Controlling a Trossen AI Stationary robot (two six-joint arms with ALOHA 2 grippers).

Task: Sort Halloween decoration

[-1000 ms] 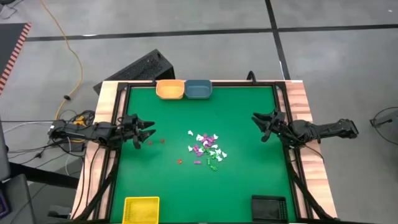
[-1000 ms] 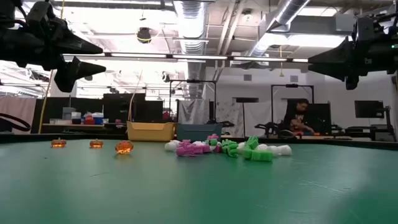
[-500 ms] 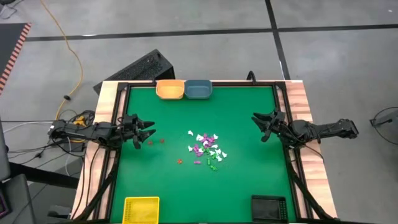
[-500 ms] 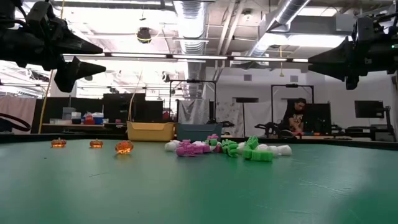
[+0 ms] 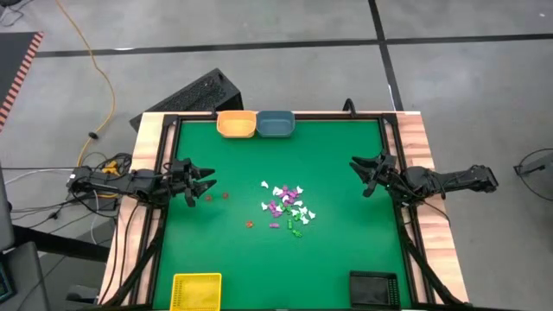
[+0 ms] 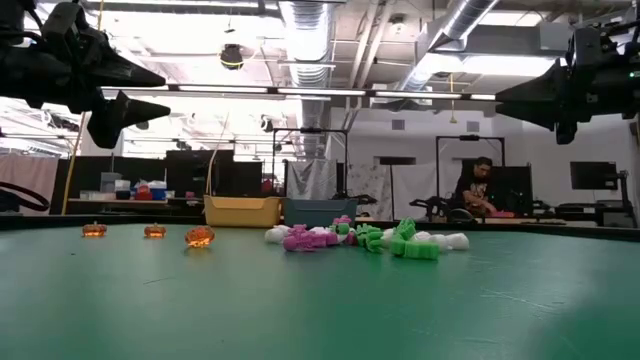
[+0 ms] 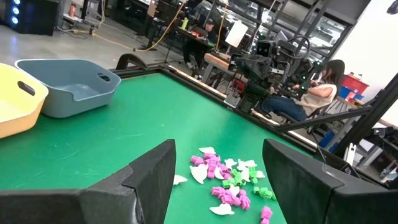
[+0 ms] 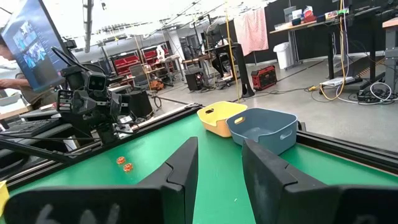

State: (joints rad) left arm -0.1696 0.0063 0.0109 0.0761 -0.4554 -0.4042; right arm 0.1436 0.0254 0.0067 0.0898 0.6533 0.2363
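From above, the Halloween decoration sits mid-surface, well apart from both grippers: left gripper at the left edge, right gripper at the right, both with fingers spread, gripping nothing. Down low, white, purple and green bits cluster on the green surface, three orange pieces apart. Left wrist: the pile lies ahead, between open fingers.
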